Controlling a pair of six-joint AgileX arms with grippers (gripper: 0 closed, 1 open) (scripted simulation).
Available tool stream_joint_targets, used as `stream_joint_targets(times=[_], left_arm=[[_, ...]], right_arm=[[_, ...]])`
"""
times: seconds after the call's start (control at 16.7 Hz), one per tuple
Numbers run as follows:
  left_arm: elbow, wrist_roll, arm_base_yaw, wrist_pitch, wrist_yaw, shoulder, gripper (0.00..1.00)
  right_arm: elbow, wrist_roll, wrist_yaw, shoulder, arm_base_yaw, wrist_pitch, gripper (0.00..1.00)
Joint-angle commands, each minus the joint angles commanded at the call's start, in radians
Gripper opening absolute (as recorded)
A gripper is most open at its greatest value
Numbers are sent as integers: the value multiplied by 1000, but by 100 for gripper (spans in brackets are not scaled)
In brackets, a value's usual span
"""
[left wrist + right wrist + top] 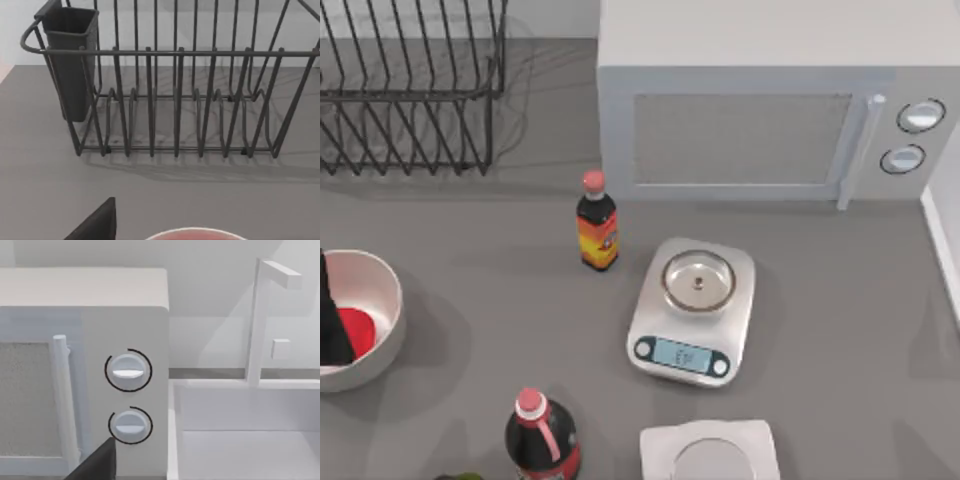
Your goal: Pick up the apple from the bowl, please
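Dark against the top view's left edge, the left pincer (pixel 334 315) is dipping into the bowl (pixel 382 290), the apple (pixel 357 331) lying just right of it; its fingers' state cannot be told.

the top view looks down on the table (pixel 820 300) at a slant. the left wrist view sits low, facing the dish rack (pixel 175 100) ahead of that hand, shared with the top view. the right wrist view faces the microwave (pixel 125 390) knobs close ahead, likewise shared.
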Motion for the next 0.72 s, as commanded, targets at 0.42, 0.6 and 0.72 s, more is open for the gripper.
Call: stream_joint_targets(times=[0.42, 0.6, 0.72], left_arm=[[440, 4, -4, -398, 0, 637, 100], [636, 6, -6, -575, 0, 935, 100], [753, 7, -7, -681, 0, 1113, 100]], right_arm=[[0, 0, 0, 0, 0, 0, 100], [0, 0, 0, 0, 0, 0, 100], [0, 0, 0, 0, 0, 0, 100]])
